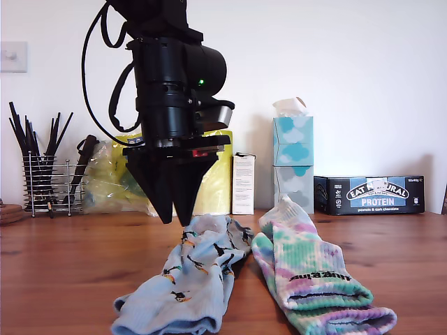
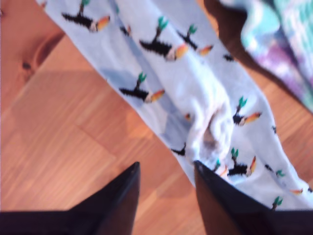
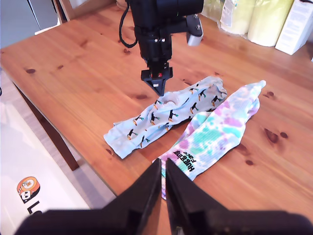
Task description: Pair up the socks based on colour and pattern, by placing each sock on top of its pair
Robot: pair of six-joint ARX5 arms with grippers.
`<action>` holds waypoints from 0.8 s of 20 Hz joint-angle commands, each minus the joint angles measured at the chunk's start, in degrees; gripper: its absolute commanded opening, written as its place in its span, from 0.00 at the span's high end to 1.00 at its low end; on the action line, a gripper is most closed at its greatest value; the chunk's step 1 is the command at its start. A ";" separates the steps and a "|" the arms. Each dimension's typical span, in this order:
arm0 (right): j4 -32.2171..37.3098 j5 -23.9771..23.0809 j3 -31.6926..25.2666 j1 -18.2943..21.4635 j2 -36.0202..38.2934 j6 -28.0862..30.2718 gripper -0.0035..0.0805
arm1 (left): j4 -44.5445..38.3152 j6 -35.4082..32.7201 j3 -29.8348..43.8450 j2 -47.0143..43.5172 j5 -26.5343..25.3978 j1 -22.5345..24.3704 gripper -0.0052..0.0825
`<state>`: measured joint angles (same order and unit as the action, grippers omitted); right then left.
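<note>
My first hand (image 1: 178, 220) hangs over the wooden worktop (image 1: 63, 269), its black pointed fingers (image 2: 120, 196) a little apart with nothing between them, the tips just above the upper edge of the light blue fabric sock with small black-and-orange bird prints (image 1: 188, 279). That sock lies rumpled, stretched from the middle of the worktop toward its near edge in the exterior view. Just beside it, on the exterior view's right, lies the pastel green, purple and white tie-dye sock with black lettering (image 1: 314, 279), the two close together at their far ends. My second hand (image 3: 164, 188) is raised high over the near edge of the worktop, its fingers almost together and empty, well apart from both socks. Along the wall stand a tissue box (image 1: 292, 139) and a dark protein-bar box (image 1: 369, 195).
</note>
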<state>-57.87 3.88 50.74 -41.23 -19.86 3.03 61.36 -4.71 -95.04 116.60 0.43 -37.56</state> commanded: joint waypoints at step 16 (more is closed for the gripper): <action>38.95 -6.10 -12.61 8.33 -16.94 -2.03 0.97 | -26.23 -0.02 24.79 -38.60 0.83 5.44 0.96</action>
<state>-20.08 -2.83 38.79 -33.78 -35.48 0.32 37.01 -4.71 -71.85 80.62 1.26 -31.88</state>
